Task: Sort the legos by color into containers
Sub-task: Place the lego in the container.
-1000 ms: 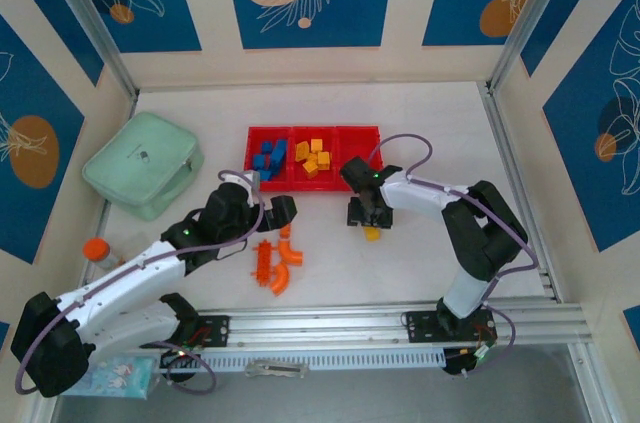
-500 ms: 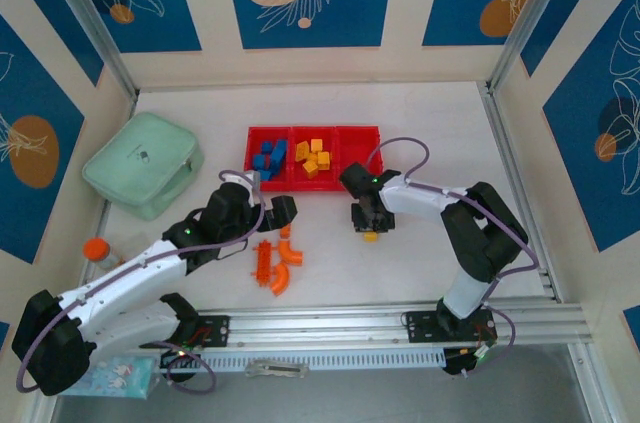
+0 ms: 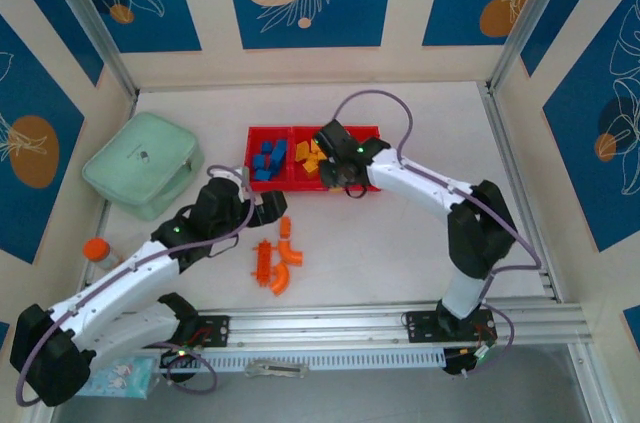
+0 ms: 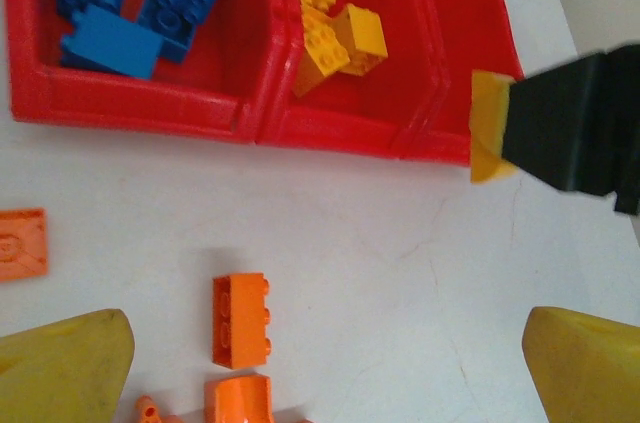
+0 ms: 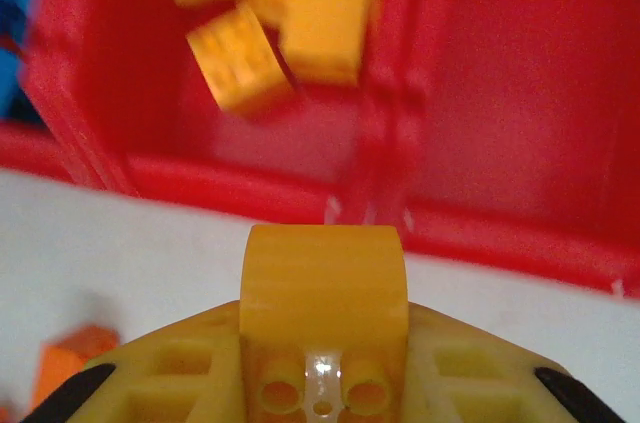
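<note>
Right tool [image 3: 343,181]: pinched narrow on one yellow brick [image 5: 325,278]. The brick sits snug between the two yellow fingers [image 5: 170,368].

Where that brick is: right at the near wall of the red tray [image 3: 290,129], roughly in line with the divider between the middle and right compartments. From the left wrist view it overlaps the front wall of the right compartment. Can't tell how high off the surface [image 3: 400,253] it is.

Left tool [image 3: 272,209]: spread wide and holding nothing. It hangs over the surface just in front of the tray's left half. Its pads [image 4: 70,368] sit way apart in the bottom corners of its own camera.

Blue bricks [image 3: 268,158]: piled in the tray's left compartment, a few lying at angles on each other.

Yellow bricks [image 3: 308,155]: in the middle compartment, bunched toward the back. The right wrist view has them a bit blurry.

Orange bricks [image 3: 275,261]: loose on the surface in a small cluster, nearer the arm bases than the left tool and well apart from the tray. Some are curved. In the left wrist view one studded block lies right next to a curved piece, with a flat piece off at the left edge.

Other stuff: a mint-green case [image 3: 145,163] sits left of the tray, and an orange-capped bottle [image 3: 95,248] stands by the left arm.
</note>
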